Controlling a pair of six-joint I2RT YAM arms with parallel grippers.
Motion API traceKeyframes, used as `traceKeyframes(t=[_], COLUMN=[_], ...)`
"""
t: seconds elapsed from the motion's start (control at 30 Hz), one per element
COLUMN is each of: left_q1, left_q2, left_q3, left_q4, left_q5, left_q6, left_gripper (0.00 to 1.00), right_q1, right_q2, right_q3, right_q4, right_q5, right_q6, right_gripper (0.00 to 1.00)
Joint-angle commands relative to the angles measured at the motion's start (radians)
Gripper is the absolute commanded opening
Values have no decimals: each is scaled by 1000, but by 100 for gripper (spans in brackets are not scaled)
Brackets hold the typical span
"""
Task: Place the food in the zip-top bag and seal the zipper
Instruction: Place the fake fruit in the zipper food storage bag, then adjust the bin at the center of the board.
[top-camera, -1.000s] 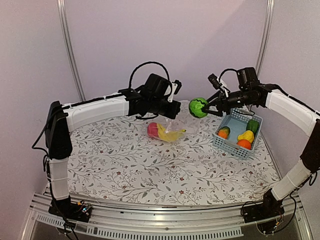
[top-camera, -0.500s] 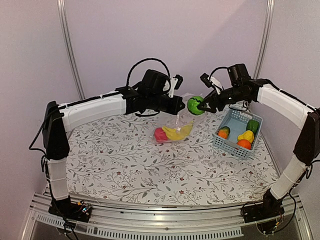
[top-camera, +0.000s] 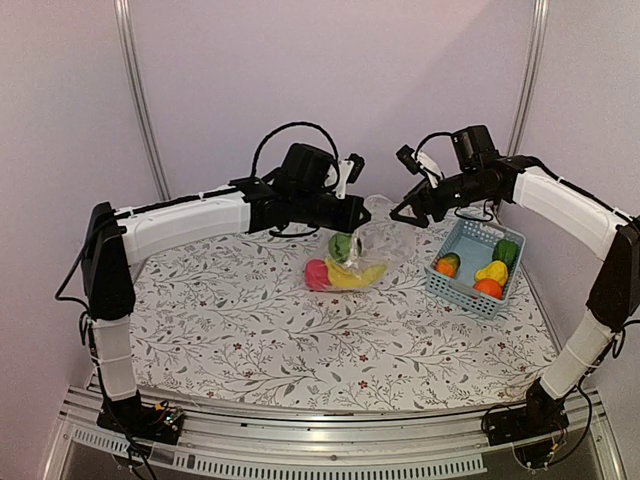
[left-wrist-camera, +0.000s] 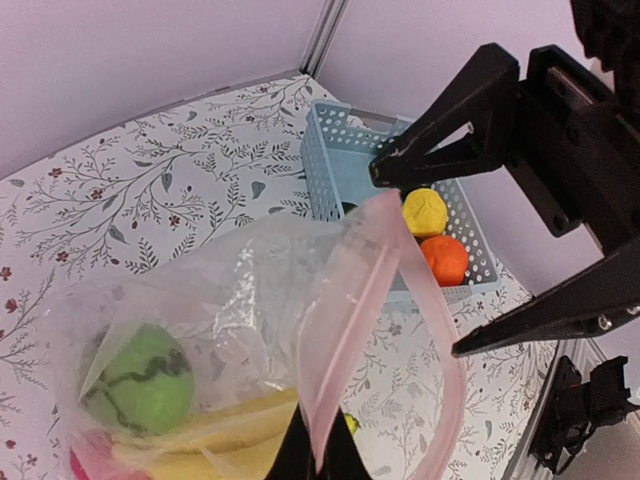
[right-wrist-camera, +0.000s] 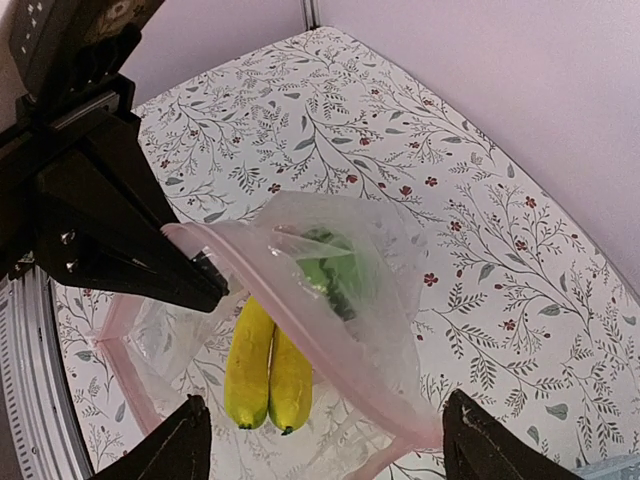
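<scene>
My left gripper (top-camera: 355, 212) is shut on the mouth edge of the clear zip-top bag (top-camera: 377, 236) and holds it up, open. In the left wrist view its fingers (left-wrist-camera: 300, 455) pinch the pinkish zipper strip (left-wrist-camera: 340, 330). Inside the bag lie a green striped piece (top-camera: 341, 246), yellow bananas (top-camera: 360, 275) and a red piece (top-camera: 317, 273). My right gripper (top-camera: 405, 210) is open and empty just right of the bag's mouth. In the right wrist view (right-wrist-camera: 322, 440) it hovers above the bag (right-wrist-camera: 390, 310), over the bananas (right-wrist-camera: 265, 370) and the green piece (right-wrist-camera: 330, 275).
A light-blue slotted basket (top-camera: 458, 283) stands at the right, holding green (top-camera: 505, 250), yellow (top-camera: 491, 271) and orange (top-camera: 488, 288) pieces. It shows in the left wrist view (left-wrist-camera: 340, 160) behind the right gripper. The walls stand close behind both arms.
The green piece has left my right gripper and now lies in the bag. The right gripper is open and has drawn back slightly. The left gripper keeps the bag raised.
</scene>
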Motion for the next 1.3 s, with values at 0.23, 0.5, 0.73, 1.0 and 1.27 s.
traceKeyframes(t=[0.23, 0.5, 0.73, 1.0, 1.27], left_q1=[78, 91, 88, 58, 43], left_q2=[-125, -196, -152, -35, 14], left_q3=[-34, -4, -15, -4, 10], left_q4=[-67, -239, -285, -226, -216], left_q5=[-102, -316, -251, -142, -122], left_q6=[35, 217, 223, 176, 169], left_gripper=[0, 0, 0, 0, 0], right_q1=[-42, -256, -412, -486, -482], right_q2=[-159, -249, -234, -167, -34], right_q3=[-30, -183, -290, -374, -323], right_q4=[-20, -16, -19, -19, -52], right_q5=[-16, -18, 8, 113, -29], right_q6=[-11, -26, -25, -32, -4], right_gripper=[79, 79, 79, 78, 75])
